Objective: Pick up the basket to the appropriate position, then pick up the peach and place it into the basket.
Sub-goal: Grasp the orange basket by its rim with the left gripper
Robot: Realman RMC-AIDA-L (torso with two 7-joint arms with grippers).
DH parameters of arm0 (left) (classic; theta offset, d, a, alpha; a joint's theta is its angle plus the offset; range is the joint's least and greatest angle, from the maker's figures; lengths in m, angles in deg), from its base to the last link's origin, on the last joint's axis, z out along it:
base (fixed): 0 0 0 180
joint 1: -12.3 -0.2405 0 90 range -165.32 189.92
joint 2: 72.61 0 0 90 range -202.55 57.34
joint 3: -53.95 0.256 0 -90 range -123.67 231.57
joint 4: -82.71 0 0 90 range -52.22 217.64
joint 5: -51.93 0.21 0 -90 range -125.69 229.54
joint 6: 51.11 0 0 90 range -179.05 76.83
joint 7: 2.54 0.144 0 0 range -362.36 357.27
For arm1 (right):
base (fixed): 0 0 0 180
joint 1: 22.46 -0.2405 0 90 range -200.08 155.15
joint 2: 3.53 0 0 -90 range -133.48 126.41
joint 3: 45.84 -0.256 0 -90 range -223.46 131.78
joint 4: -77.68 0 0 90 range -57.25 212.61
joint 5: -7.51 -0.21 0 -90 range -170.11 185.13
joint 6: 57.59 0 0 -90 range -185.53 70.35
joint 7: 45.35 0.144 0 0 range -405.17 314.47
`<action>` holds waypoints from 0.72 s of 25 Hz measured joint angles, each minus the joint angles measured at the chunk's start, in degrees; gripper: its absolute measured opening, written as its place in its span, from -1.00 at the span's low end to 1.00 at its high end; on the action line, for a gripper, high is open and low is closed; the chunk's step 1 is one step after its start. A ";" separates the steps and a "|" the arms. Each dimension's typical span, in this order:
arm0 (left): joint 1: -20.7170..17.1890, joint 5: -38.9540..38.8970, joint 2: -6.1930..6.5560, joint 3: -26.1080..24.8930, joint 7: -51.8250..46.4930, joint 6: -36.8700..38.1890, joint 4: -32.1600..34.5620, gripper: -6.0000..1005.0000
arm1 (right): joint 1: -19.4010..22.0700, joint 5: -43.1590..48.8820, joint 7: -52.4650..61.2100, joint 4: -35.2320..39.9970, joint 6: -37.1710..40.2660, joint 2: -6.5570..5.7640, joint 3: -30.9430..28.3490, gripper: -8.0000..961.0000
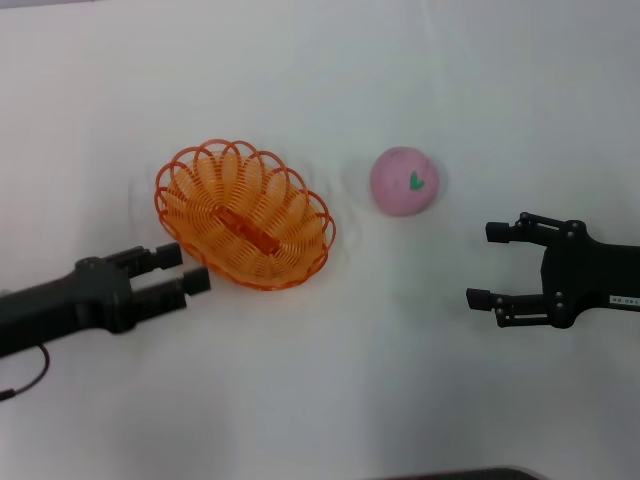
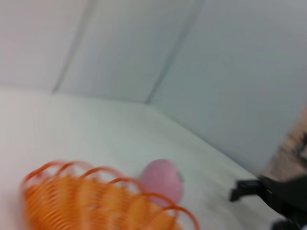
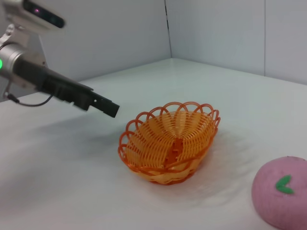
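The orange wire basket [image 1: 245, 215] sits upright on the white table, left of centre, with nothing in it. The pink peach [image 1: 404, 181], marked with a green leaf, rests to its right, apart from it. My left gripper [image 1: 187, 268] is just off the basket's near left rim, open, holding nothing. My right gripper [image 1: 488, 265] is open and empty, to the right of the peach and nearer to me. The right wrist view shows the basket [image 3: 170, 143], the peach [image 3: 283, 199] and the left gripper [image 3: 103, 104]. In the left wrist view the basket [image 2: 96, 201] is close, with the peach [image 2: 163, 179] behind it.
A white table [image 1: 320, 400] spreads all around the two objects. Pale walls [image 3: 216, 33] rise behind its far edges. The right arm's gripper [image 2: 249, 189] shows far off in the left wrist view.
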 joint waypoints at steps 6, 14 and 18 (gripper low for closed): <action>1.77 0.02 0.31 0.24 -17.60 -0.18 5.02 0.40 | -0.07 0.00 0.03 0.00 0.09 0.00 -0.03 0.97; 4.55 0.31 2.56 -0.13 -39.12 -3.77 8.10 0.40 | -0.25 0.00 0.13 0.00 0.19 -0.17 0.08 0.97; 6.06 3.18 3.03 0.57 -45.04 -6.90 11.89 0.40 | -0.41 0.00 0.15 0.00 0.22 -0.13 0.13 0.97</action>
